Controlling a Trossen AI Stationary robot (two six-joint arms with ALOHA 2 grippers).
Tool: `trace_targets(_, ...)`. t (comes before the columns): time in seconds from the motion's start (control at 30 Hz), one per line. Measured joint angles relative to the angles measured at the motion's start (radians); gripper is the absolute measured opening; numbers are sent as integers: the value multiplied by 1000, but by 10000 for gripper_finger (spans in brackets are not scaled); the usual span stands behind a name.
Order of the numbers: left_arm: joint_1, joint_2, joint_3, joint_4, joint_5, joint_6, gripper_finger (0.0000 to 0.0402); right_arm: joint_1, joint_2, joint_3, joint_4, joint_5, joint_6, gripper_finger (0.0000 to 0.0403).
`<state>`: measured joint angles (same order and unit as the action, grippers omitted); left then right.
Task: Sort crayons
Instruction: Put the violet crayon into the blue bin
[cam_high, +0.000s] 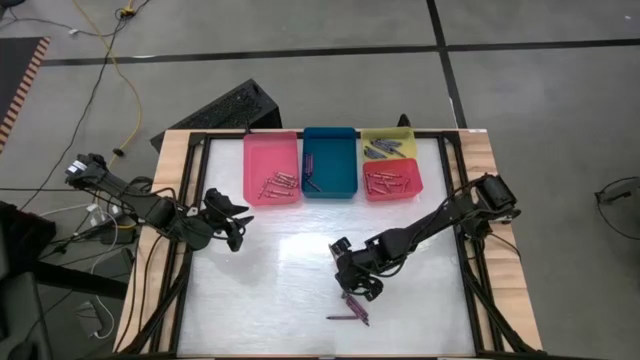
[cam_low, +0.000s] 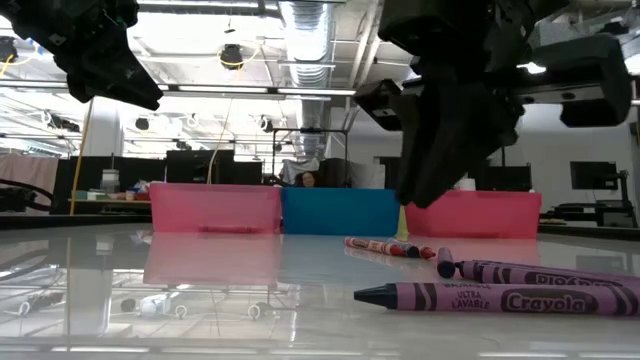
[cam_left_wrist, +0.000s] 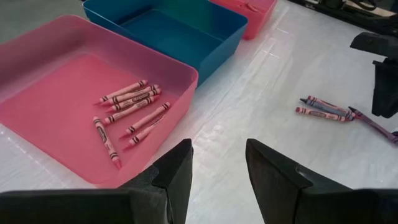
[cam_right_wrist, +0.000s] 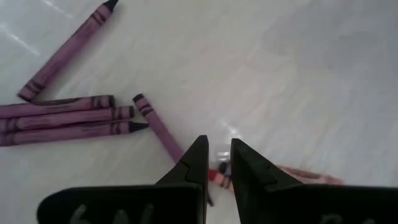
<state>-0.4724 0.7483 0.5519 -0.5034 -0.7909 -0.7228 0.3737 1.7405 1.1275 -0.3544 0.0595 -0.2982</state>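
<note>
Several loose purple crayons (cam_right_wrist: 68, 118) and a few red ones (cam_right_wrist: 217, 176) lie flat on the white table (cam_high: 280, 290); they also show in the low view (cam_low: 510, 298). My right gripper (cam_right_wrist: 217, 146) hangs just above the red crayons (cam_low: 385, 245), slanting down. Its fingers stand a narrow gap apart with nothing between them. My left gripper (cam_left_wrist: 217, 149) waits open and empty over the table's left part (cam_high: 238, 218), near the pink tray (cam_high: 270, 165). Sorted crayons lie in the pink tray (cam_left_wrist: 127, 112), the teal tray (cam_high: 310, 172), the yellow tray (cam_high: 385, 150) and the red tray (cam_high: 385, 182).
The four trays stand in a row along the table's far edge: pink, teal (cam_high: 335, 150), then yellow (cam_high: 400, 135) behind red (cam_high: 408, 190). A dark frame (cam_high: 195, 230) runs around the table top. Bare table lies between the two grippers.
</note>
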Motion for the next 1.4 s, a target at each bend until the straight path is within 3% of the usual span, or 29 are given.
trace_targets(0.17,0,0,0,0,-1,0,139,-3,0,-1,58,15,-33,62)
trace_targets(0.47,0,0,0,0,-2,-2,139,-11,0,-1,219,6,295,62)
trace_targets(0.77,0,0,0,-1,-2,-15,139,-43,0,-1,272,12,374,62)
trace_targets(1.23,0,0,0,-2,-2,-15,139,-72,0,-1,205,-31,343,62)
trace_targets(1.4,0,0,0,-2,-2,-15,139,-62,0,-1,188,-57,343,93)
